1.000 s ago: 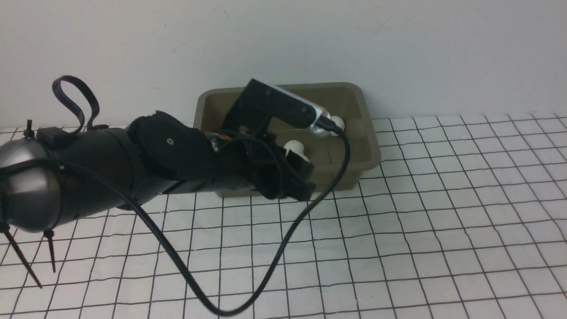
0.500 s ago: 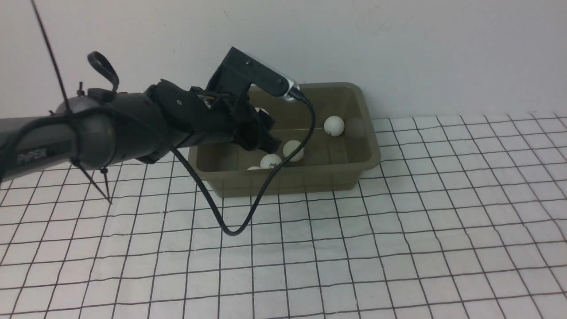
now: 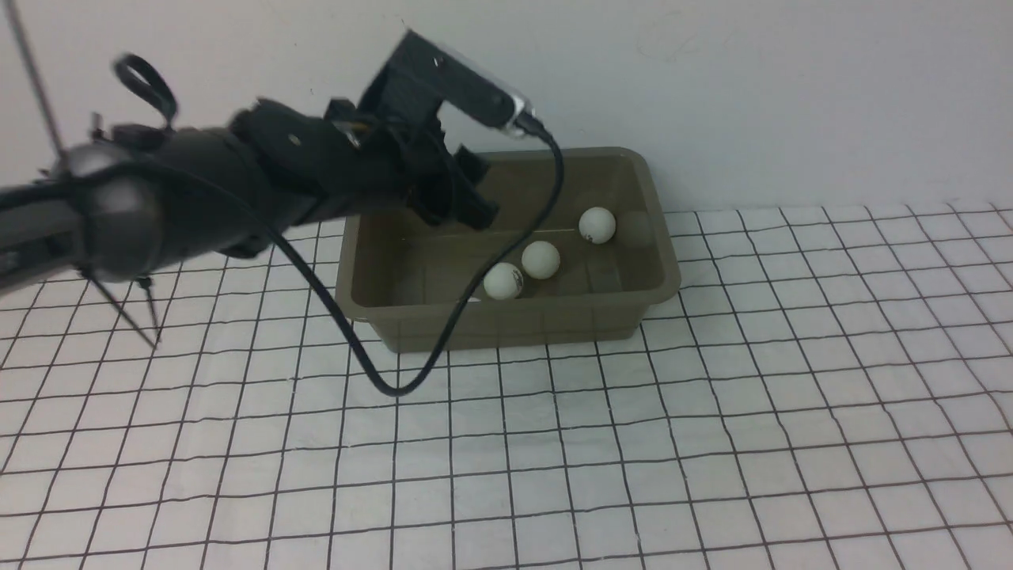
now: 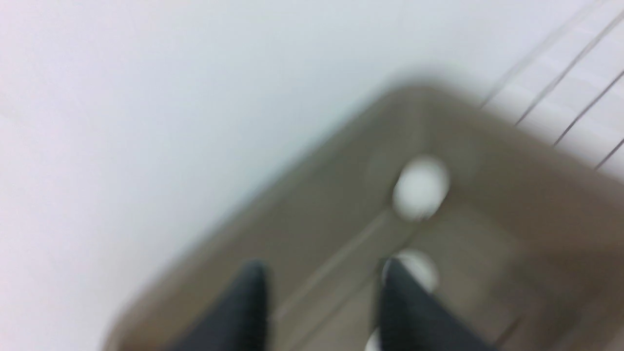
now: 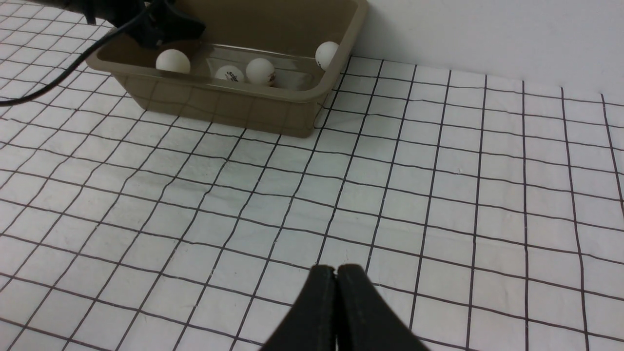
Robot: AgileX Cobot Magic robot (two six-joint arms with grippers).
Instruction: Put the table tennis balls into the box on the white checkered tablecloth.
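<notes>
The olive-grey box (image 3: 514,321) stands on the white checkered tablecloth (image 3: 712,412) against the back wall. Three table tennis balls show inside it in the front view (image 3: 597,226), (image 3: 540,260), (image 3: 503,281). The right wrist view shows several balls in the box (image 5: 219,105), one at the left (image 5: 172,61) and one at the far right corner (image 5: 326,54). My left gripper (image 3: 479,194) hovers above the box's back left part, open and empty (image 4: 322,265); that view is blurred. My right gripper (image 5: 336,273) is shut and empty, high over the cloth, well in front of the box.
A black cable (image 3: 380,372) hangs from the left wrist camera and loops down across the box's front wall onto the cloth. A white wall (image 3: 712,79) rises right behind the box. No loose balls show on the cloth.
My left arm has moved a little and is still above the box. The balls in the box have rolled a little. The cable loop has shortened.
</notes>
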